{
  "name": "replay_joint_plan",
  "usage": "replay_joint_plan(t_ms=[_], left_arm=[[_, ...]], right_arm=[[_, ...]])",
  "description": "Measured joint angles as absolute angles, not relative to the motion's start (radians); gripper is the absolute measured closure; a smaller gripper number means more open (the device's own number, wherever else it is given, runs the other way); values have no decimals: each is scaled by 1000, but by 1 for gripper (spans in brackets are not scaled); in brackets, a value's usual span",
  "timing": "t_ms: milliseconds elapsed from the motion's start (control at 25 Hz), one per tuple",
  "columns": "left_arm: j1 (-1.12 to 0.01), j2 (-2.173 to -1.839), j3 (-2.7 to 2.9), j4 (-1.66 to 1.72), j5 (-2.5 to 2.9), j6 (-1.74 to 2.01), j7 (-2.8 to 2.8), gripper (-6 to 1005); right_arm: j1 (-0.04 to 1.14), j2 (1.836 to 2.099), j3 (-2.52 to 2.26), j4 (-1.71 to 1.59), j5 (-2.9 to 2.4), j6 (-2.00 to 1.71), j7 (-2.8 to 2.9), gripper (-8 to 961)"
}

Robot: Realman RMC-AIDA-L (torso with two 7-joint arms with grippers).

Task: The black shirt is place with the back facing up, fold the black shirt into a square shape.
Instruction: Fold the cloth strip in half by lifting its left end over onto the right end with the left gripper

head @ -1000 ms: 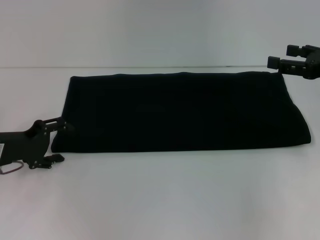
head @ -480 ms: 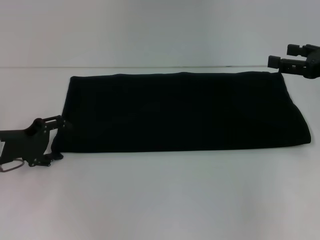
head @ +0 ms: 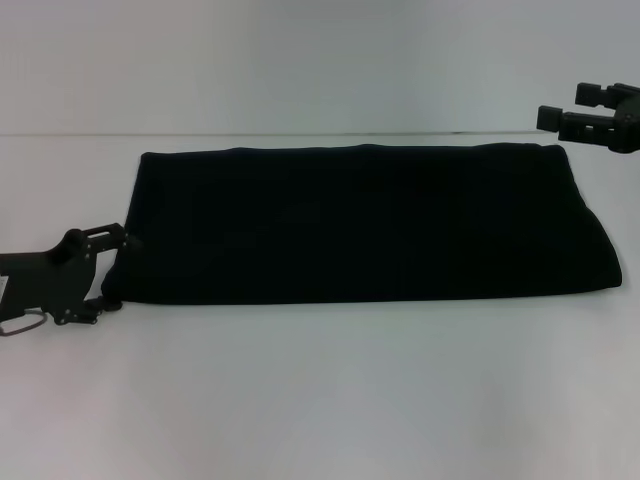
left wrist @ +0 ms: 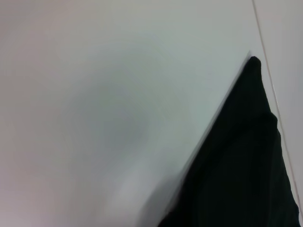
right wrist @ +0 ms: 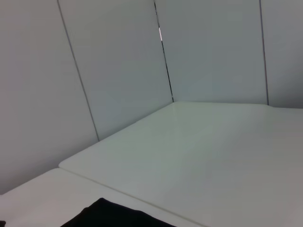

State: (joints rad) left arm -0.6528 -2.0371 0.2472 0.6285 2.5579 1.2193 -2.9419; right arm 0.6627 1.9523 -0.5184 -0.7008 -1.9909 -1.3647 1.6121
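I see the shirt (head: 365, 222) lying flat on the white counter (head: 320, 400), already folded into a long black band that runs across the middle of my head view, its far edge close to the line where the counter meets another white tabletop. No lettering shows on the upper face.

My left claw (head: 108, 270) sits low at the shirt's near left corner, its two fingers spread one above the other, with the tips at the cloth's edge. I cannot tell whether they actually touch the fabric. The left wrist view shows only a dark wedge of shirt (left wrist: 241, 165) against bare counter (left wrist: 94, 118), not the fingers.

My right claw (head: 552, 117) hangs in the air just past the shirt's far right corner, above the counter and clear of the cloth. Its fingers stand apart and hold nothing. The right wrist view catches a small black tip of shirt (right wrist: 113, 215) at its edge, with pale wall panels (right wrist: 118, 71) behind.
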Motion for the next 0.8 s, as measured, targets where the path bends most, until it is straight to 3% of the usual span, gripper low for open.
replay_joint_plan(t_ms=[800], left_arm=[[-656, -2035, 253, 620, 2521, 1226, -2896, 172]], right_arm=[[658, 1951, -518, -701, -1976, -1361, 1609, 34]])
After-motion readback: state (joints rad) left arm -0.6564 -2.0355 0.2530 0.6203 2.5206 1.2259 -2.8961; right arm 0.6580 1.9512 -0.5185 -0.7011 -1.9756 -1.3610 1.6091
